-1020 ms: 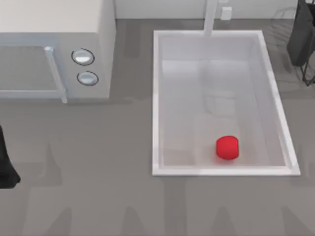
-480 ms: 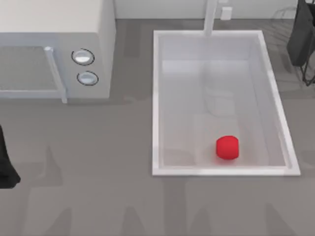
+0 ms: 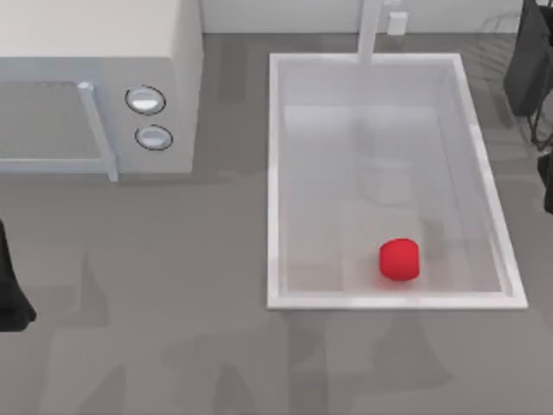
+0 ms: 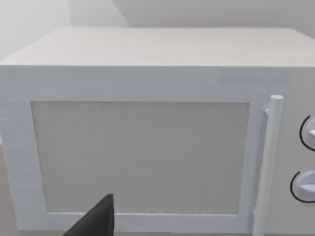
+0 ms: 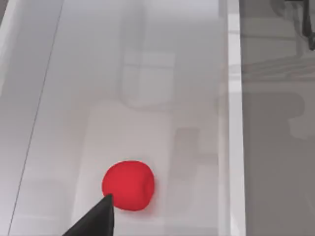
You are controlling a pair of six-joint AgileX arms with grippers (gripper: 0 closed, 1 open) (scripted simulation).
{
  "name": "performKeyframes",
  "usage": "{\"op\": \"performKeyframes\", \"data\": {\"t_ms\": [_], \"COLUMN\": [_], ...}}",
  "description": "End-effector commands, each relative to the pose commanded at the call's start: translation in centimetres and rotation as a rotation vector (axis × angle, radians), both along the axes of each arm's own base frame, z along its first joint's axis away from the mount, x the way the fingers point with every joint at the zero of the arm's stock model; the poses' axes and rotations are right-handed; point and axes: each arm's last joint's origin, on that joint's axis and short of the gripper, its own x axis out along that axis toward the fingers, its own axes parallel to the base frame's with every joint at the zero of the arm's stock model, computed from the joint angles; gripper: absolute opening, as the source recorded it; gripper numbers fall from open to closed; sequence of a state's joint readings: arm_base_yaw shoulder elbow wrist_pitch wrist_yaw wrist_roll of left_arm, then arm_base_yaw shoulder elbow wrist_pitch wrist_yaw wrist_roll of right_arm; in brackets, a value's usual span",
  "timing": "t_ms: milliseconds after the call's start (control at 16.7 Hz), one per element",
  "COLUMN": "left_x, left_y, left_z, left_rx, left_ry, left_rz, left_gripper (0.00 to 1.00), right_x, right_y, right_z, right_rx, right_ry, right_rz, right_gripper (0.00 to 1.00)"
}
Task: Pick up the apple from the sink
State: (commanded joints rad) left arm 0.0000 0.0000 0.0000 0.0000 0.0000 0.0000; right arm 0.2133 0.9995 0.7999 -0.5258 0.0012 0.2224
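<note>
The apple (image 3: 399,259) is a small bright-red blob lying on the floor of the sink (image 3: 275,173), near the basin's front wall and a little right of its middle. The sink is a large white rectangular basin with a faucet post (image 3: 369,30) at its far short side. My right arm (image 3: 546,181) is at the top view's right edge, outside the sink's right rim and apart from the apple. The right wrist view looks down into the sink (image 5: 235,123), with the apple (image 5: 129,185) close to a dark tip of my right gripper (image 5: 96,219). My left arm (image 3: 9,290) is parked at the left edge.
A white microwave (image 3: 95,78) with two round knobs (image 3: 145,99) stands at the back left, its handle (image 3: 97,130) facing front. The left wrist view faces the microwave door (image 4: 140,157). Grey tabletop (image 3: 173,328) spreads in front of the microwave and the sink.
A dark part of my right arm has come into the top view at the right edge beside the sink. Shadows in the basin have shifted. The apple has not moved.
</note>
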Motion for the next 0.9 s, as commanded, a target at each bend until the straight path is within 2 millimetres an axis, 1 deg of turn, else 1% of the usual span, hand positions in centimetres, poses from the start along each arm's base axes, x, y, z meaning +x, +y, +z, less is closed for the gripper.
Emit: {"op": "performKeyframes", "data": {"t_ms": [120, 240, 360, 480, 600, 720, 900], "left_x": [0.0, 0.0, 0.0, 0.0, 0.0, 0.0, 0.0], "left_y": [0.0, 0.0, 0.0, 0.0, 0.0, 0.0, 0.0], "left_z": [0.0, 0.0, 0.0, 0.0, 0.0, 0.0, 0.0], "left_rx": [0.000, 0.000, 0.000, 0.000, 0.000, 0.000, 0.000], "left_ry": [0.000, 0.000, 0.000, 0.000, 0.000, 0.000, 0.000], "left_rz": [0.000, 0.000, 0.000, 0.000, 0.000, 0.000, 0.000], "left_gripper": [1.00, 1.00, 1.00, 1.00, 1.00, 1.00, 1.00], "right_x": [3.8, 7.5, 10.8, 13.3, 15.1, 16.1, 16.7], "right_y": [2.0, 4.3, 6.7, 9.0, 10.9, 12.2, 13.2], "right_z": [-0.1, -1.1, -3.0, -5.4, -7.7, -9.4, -10.7], "right_rx": [-0.009, -0.030, -0.061, -0.096, -0.129, -0.156, -0.176], "right_ry": [0.171, 0.335, 0.484, 0.611, 0.710, 0.779, 0.826], "right_rz": [0.011, 0.016, 0.016, 0.012, 0.006, 0.000, -0.005], "right_gripper": [1.00, 1.00, 1.00, 1.00, 1.00, 1.00, 1.00]}}
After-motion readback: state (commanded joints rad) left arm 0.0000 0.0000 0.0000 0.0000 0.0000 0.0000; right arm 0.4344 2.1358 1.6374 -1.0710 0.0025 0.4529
